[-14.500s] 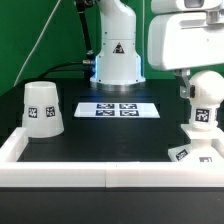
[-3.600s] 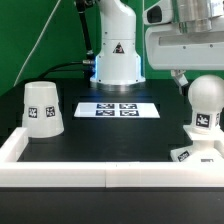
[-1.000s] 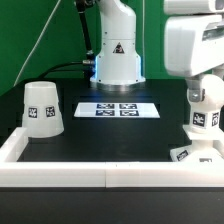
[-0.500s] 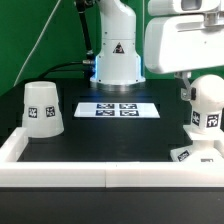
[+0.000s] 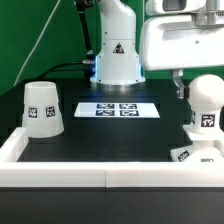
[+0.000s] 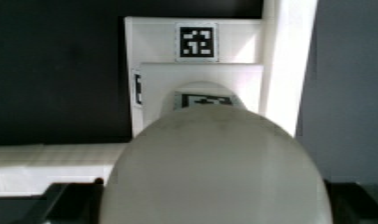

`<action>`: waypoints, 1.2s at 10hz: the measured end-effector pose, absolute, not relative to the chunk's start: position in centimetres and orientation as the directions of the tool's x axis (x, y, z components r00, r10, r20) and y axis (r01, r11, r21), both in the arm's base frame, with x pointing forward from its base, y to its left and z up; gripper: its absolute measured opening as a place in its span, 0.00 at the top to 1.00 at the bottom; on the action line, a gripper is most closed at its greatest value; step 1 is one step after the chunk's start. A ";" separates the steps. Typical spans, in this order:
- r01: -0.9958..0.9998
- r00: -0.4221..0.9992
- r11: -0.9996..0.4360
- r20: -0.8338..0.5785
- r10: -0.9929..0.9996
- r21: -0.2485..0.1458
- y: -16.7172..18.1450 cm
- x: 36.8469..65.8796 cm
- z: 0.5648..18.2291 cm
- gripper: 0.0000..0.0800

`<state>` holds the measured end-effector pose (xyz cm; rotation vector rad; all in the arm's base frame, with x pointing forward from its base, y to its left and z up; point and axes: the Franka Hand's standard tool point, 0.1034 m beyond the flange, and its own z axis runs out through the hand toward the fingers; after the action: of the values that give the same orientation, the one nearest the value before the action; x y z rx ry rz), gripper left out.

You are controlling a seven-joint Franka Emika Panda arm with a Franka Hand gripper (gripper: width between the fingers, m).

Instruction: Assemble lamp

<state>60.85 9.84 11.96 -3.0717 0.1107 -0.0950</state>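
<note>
The rounded white bulb [image 5: 205, 105] stands upright on the square stepped base [image 5: 196, 153] at the exterior view's right, by the table's front wall. My gripper [image 5: 203, 90] comes down over the bulb's top; one dark finger [image 5: 181, 88] shows beside it and the other is hidden. In the wrist view the bulb [image 6: 207, 165] fills the space between the two dark fingers [image 6: 58, 202], which press on its sides, with the tagged base [image 6: 159, 55] beyond. The cone-shaped shade [image 5: 43, 108] stands alone at the exterior view's left.
The marker board [image 5: 118, 109] lies flat in the middle at the back. The white robot pedestal [image 5: 117, 55] with a triangle sign stands behind it. A raised white wall [image 5: 100, 175] borders the black table along the front and left.
My gripper has turned about the bulb's upright axis, and its body now reaches further to the exterior view's left. The bulb's tag has shifted sideways with it. The shade and base stay put.
</note>
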 end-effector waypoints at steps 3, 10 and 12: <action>-0.310 0.949 -0.948 0.039 -0.313 -0.080 9.7 60.8 11.9 0.28; -0.495 0.867 -0.865 0.016 -0.498 -0.082 9.9 60.6 11.8 0.14; -0.409 0.911 -0.910 0.034 -0.412 -0.068 10.6 59.9 12.4 0.13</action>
<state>59.93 10.56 12.40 -3.0122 0.6478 -0.0739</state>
